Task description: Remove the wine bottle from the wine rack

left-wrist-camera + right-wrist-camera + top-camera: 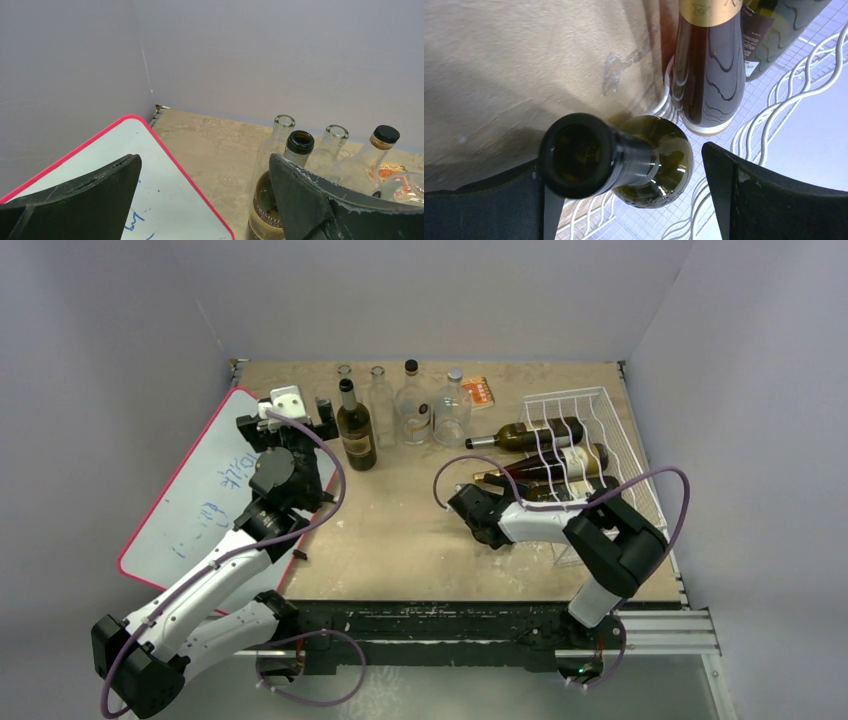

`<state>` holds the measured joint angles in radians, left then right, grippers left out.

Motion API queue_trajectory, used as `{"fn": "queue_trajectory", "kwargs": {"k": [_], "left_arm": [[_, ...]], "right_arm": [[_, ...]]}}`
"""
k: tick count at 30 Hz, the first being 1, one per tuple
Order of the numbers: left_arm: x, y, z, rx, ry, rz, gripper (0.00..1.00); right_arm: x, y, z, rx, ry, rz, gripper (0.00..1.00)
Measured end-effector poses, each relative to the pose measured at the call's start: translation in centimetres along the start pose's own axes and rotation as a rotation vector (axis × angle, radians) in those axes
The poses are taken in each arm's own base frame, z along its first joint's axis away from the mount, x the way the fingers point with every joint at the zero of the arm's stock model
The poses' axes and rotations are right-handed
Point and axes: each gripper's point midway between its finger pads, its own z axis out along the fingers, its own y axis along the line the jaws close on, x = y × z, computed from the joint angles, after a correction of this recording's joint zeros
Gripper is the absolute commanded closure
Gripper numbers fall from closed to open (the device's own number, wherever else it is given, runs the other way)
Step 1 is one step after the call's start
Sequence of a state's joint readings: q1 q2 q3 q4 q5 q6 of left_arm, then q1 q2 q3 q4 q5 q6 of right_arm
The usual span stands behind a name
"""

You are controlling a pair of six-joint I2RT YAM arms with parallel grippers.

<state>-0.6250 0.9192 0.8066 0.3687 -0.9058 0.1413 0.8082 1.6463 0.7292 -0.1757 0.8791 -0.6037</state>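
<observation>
**Green bottle (649, 165) neck inside wide right gripper (624, 160); bottle lying in rack (610, 430)**

Top view: the white wire rack stands at the right side of the counter (400, 540). Three bottles lie in it, necks toward the centre. The right gripper is at the rack's open left end, level with the nearest bottle. That bottle's neck is hidden under the gripper, so finger spacing cannot be read from here.

Right wrist view: the bottle's uncorked mouth faces the camera. The neck lies between the fingers (769, 200), which are spread wide and not clamped. The mouth sits close against the finger on the picture's left, but contact is uncertain. There is a clear gap to the other finger. The body rests on wavy wire. A gold-label bottle (709, 65) lies just beside it.

Left wrist view: the left gripper (205, 162) is spread wide with nothing between the fingers. A red-edged whiteboard (150, 165) lies below, and a dark upright bottle (300, 145) stands near one finger, with clear bottles (284, 125) behind. Only the top view shows this gripper is well apart from the rack.
</observation>
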Motion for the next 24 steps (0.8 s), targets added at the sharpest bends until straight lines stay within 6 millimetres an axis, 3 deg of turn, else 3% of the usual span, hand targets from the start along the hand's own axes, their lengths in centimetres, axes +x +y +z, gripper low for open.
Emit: {"fn": "queue_trajectory", "kwargs": {"k": [2, 11, 24], "left_arm": [[0.0, 0.0, 0.0, 0.0, 0.0, 0.0, 0.0], [0.0, 0.0, 0.0, 0.001, -0.001, -0.002, 0.0], [0.2, -0.2, 0.1, 0.005, 0.004, 0.004, 0.0]], "right_arm": [[0.1, -0.2, 0.3, 0.013, 0.013, 0.005, 0.03], [-0.4, -0.1, 0.7, 0.013, 0.005, -0.008, 0.43], [-2.2, -1.3, -1.0, 0.048, -0.083, -0.028, 0.74]]}}
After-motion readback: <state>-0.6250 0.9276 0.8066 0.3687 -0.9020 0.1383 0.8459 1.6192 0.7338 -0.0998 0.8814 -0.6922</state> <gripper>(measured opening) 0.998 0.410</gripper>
